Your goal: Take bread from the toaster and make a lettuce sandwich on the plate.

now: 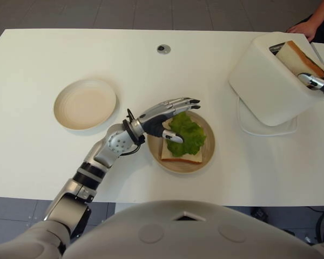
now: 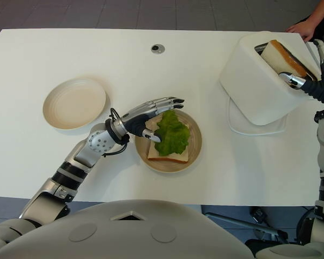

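A wooden plate [image 1: 208,152] in front of me holds a bread slice [image 1: 181,158] with a green lettuce leaf [image 1: 188,135] on top. My left hand [image 1: 157,116] hovers over the plate's left side, fingers stretched out above the lettuce and thumb tip at the leaf's edge. At the far right a white toaster [image 1: 262,81] stands tilted, with a second bread slice [image 1: 296,56] sticking out of its slot. My right hand [image 2: 319,75] is at that slot, thumb on the front of the slice and fingers behind it.
An empty cream plate [image 1: 85,103] lies at the left. A white tray [image 1: 265,128] sits under the tilted toaster. A round grommet [image 1: 163,49] marks the table's far middle. A person's hand [image 1: 305,27] rests at the far right edge.
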